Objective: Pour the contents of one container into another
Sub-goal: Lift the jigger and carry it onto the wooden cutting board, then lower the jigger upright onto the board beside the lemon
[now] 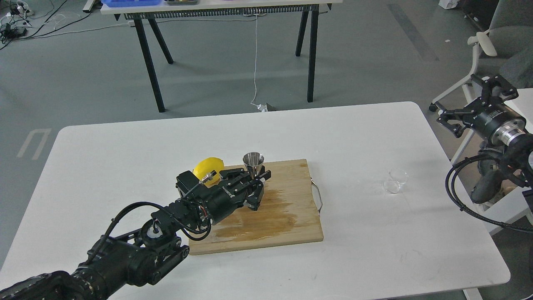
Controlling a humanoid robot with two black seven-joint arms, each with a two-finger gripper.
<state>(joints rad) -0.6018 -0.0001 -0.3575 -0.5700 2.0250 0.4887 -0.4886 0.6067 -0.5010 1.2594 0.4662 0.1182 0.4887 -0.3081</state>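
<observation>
L gripper (255,188) round jigger (253,163); cup (394,181) far R

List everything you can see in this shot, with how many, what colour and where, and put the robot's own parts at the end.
Table: one, white, fills the foreground.
Cutting board: one, light wood with a dark wet patch, centre of the table.
Lemon: one, yellow, at the board's far left corner, behind the left gripper.
Jigger: one, shiny steel, held upright in the air above the board.
Clear cup: one, colourless, standing upright on the table right of the board.
Second table: one, white top, black legs, background.
Left gripper: black, around the jigger's lower half.
Right gripper: black, open, raised off the table's right edge.
</observation>
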